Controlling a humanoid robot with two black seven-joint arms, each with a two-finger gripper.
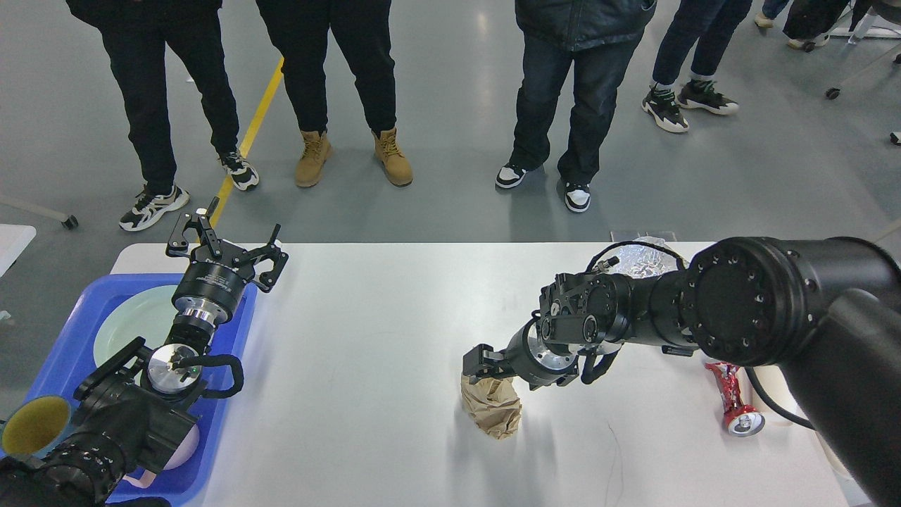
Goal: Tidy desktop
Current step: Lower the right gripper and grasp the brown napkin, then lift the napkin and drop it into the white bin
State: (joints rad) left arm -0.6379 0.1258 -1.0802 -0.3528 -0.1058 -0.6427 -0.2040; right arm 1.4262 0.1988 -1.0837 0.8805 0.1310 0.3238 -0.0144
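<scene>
Broadly, the large white rectangular desktop (pixel 366 338) with rounded corners fills the lower middle of the head view, its far edge facing three standing people. At its left end sits a blue plastic tray (pixel 232 352) holding a pale green round plate (pixel 134 320). The right gripper (pixel 477 362) is down on top of a crumpled brown paper bag (pixel 493 408) near the desktop's centre; whether its fingers are clamped on the paper cannot be told. The left gripper (pixel 227 246) hangs over the tray's far edge with its fingers spread apart, holding nothing. A crumpled silver foil sheet (pixel 637 259) lies behind the right arm, and a crushed red drink can (pixel 732 401) lies near the right edge.
</scene>
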